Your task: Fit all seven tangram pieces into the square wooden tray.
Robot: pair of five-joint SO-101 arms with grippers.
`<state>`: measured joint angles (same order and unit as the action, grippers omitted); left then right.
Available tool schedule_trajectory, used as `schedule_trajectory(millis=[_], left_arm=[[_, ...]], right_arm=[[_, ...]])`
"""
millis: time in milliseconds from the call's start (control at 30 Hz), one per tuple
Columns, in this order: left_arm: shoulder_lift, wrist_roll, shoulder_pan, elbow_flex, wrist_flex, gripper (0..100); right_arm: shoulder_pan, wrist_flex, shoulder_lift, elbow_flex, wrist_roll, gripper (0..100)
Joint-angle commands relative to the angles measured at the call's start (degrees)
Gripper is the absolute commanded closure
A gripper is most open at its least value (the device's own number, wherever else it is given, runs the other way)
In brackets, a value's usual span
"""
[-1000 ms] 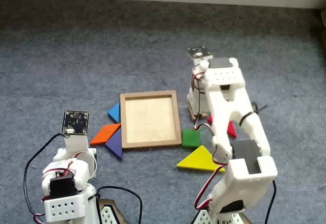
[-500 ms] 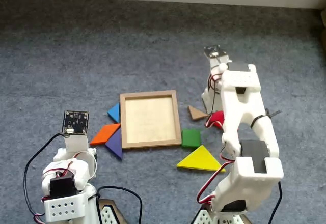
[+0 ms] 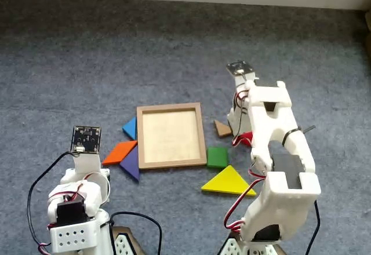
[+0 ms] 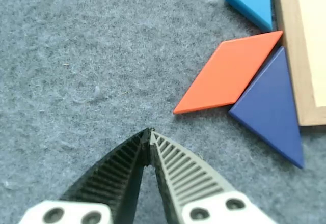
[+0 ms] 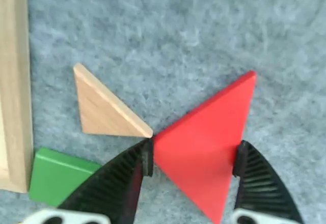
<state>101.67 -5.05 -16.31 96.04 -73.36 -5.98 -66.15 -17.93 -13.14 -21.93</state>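
The square wooden tray (image 3: 171, 106) lies with nothing in it. My right gripper (image 5: 192, 158) is down on the carpet right of the tray. Its fingers (image 5: 145, 158) press against two edges of the red triangle (image 5: 204, 152), which lies flat. The tan triangle (image 5: 104, 112) touches the red triangle's corner, with the green square (image 5: 61, 178) beside it. The yellow triangle (image 3: 228, 181) lies nearer the arm bases. Left of the tray are the blue triangle (image 4: 252, 0), the orange parallelogram (image 4: 229, 71) and the dark blue triangle (image 4: 272, 109). My left gripper (image 4: 148, 137) is shut on nothing, short of the orange piece.
Grey carpet (image 3: 87, 64) covers the whole surface, and there is open carpet beyond the tray. The right arm's white body (image 3: 272, 145) hides part of the red triangle (image 3: 246, 138) from above. The left arm (image 3: 81, 197) stays folded by its base.
My right arm swung right off the tan triangle, which came into sight, then shifted slightly back left over the red triangle. The left arm has not moved.
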Motion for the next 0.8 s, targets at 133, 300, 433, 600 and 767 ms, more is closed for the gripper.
schedule_trajectory(millis=[133, 300, 433, 600, 767], left_arm=[[2.7, -0.5, -0.5, 1.2, -0.3, 99], [2.7, -0.5, -0.5, 1.2, -0.3, 99], [2.7, -0.5, -0.5, 1.2, -0.3, 99], [2.7, -0.5, -0.5, 1.2, -0.3, 99], [2.7, -0.5, -0.5, 1.2, -0.3, 99]], right_arm=[[0.4, 0.3, -1.9, -0.9, -0.7, 75.8], [0.1, 0.2, -2.2, -1.2, -0.7, 80.3], [-1.5, -1.0, -2.2, -1.2, -0.7, 80.3], [-3.6, -5.1, -2.2, -0.9, -0.4, 79.4], [-3.9, -5.3, -2.3, -0.9, -0.4, 75.2]])
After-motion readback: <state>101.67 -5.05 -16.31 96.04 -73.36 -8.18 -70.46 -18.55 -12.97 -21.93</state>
